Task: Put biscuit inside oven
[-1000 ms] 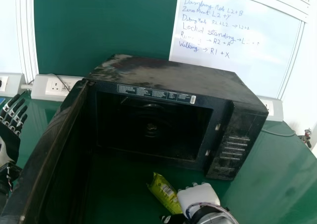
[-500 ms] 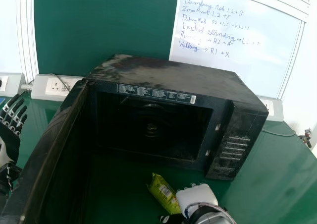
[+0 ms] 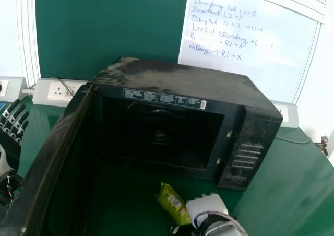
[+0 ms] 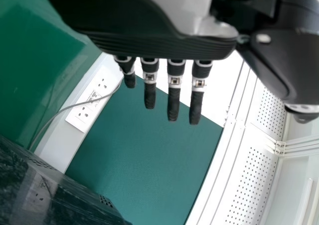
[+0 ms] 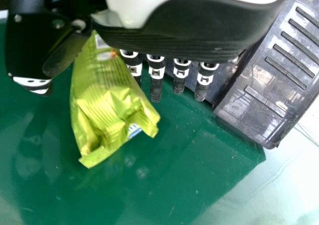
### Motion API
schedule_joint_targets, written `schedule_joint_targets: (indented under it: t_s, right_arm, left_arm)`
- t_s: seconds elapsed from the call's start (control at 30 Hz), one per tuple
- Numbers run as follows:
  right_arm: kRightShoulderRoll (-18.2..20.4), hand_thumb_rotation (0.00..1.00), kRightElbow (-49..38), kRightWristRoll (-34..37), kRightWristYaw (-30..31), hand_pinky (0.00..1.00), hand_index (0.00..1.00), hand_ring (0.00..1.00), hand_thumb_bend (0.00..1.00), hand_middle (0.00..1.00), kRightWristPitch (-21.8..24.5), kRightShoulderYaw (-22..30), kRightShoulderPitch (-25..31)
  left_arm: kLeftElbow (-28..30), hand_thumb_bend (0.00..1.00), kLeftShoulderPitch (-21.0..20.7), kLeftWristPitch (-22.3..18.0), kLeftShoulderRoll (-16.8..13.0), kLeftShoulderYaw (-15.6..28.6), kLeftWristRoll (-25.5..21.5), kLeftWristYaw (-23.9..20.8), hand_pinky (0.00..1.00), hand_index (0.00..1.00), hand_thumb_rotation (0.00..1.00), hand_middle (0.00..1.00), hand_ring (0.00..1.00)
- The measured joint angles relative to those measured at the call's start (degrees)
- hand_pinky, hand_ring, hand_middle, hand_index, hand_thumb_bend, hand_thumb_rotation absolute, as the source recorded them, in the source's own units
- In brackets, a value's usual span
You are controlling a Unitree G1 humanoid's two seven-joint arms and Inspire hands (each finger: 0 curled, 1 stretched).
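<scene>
The black oven [image 3: 180,84] stands on the green table with its door [image 3: 49,157] swung open on the left. In front of its opening, a green biscuit packet [image 3: 172,202] lies beside my right hand [image 3: 209,207]. In the right wrist view the packet [image 5: 107,100] is between the thumb and the straight fingers of my right hand [image 5: 189,26]; whether it is gripped is hard to tell. My left hand [image 3: 11,137] is at the far left, outside the door, fingers extended; the left wrist view shows this hand [image 4: 164,38] open too.
The oven's control panel [image 3: 248,152] is right of its opening, near my right hand. The open door stands between my left hand and the packet. Behind are a socket strip [image 3: 60,91] and a whiteboard [image 3: 250,43]. A cable [image 3: 295,141] lies right of the oven.
My right hand has shifted very slightly left in the head view. The packet, the oven and my left hand look unchanged.
</scene>
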State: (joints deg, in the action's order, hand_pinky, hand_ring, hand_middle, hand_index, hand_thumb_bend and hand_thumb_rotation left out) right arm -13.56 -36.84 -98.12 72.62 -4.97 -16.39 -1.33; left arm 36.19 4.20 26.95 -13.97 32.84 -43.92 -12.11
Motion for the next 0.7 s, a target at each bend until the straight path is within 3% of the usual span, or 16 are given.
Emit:
schedule_joint_targets:
  t_s: [0.17, 0.43, 0.6, 0.7]
  right_arm:
    - [0.14, 0.30, 1.39, 0.54, -1.39, 0.93, 0.92, 0.93, 0.78, 0.95, 1.15, 0.00, -0.22]
    - [-0.61, 0.28, 2.66, -0.45, -2.37, 0.93, 0.92, 0.93, 0.77, 0.94, 1.21, -1.70, -0.94]
    - [-0.53, 0.28, 4.17, -1.31, -2.66, 0.93, 0.92, 0.93, 0.77, 0.95, 1.80, -2.39, -1.92]
    - [-0.54, 0.28, 4.85, -1.53, -3.34, 0.93, 0.92, 0.93, 0.76, 0.94, 2.30, -2.71, -2.07]
  left_arm:
    - [0.31, 0.21, 0.00, 0.10, 0.00, 0.00, -0.05, -0.54, 0.96, 0.80, 0.76, 0.82, 0.86]
    - [0.79, 0.21, 0.00, 0.28, 0.00, 0.01, -0.07, -0.65, 0.93, 0.79, 0.76, 0.80, 0.84]
    - [1.06, 0.19, 0.03, 0.28, 0.00, 0.00, -0.07, -0.64, 0.93, 0.79, 0.85, 0.80, 0.85]
    - [1.37, 0.19, 0.05, 0.28, 0.00, 0.00, -0.07, -0.65, 0.93, 0.78, 0.85, 0.80, 0.85]
